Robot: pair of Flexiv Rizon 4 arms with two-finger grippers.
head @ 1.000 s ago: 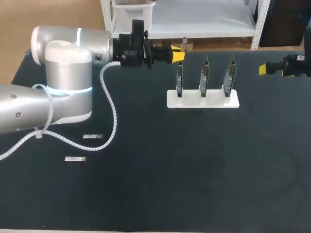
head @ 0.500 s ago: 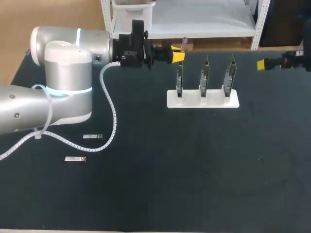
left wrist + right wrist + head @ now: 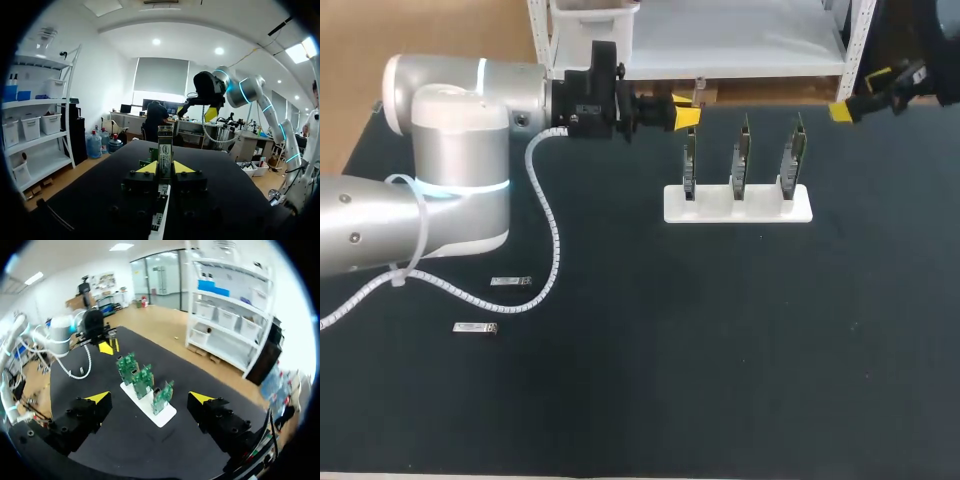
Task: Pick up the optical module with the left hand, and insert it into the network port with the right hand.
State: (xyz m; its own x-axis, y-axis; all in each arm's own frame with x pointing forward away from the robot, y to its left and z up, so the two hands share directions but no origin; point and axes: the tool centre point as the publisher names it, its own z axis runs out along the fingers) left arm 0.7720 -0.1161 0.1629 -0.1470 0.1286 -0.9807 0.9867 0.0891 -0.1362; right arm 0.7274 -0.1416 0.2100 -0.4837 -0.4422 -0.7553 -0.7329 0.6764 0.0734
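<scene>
1. Modules: 1 optical module [image 3: 510,281] and a second optical module [image 3: 475,327] lie flat on the dark table [image 3: 720,350], near the left arm's white cable [image 3: 556,240] (well apart from both grippers).
2. Left gripper [image 3: 685,113] hangs just beside the first of 3 upright circuit boards [image 3: 741,160] in a white holder [image 3: 738,208]; it is clenched on a small silver module.
3. Right gripper [image 3: 863,93] is released, grasping nothing, at the table's far right corner.

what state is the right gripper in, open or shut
Open: the right gripper has its two yellow-tipped fingers wide apart, with nothing held between them.
</scene>
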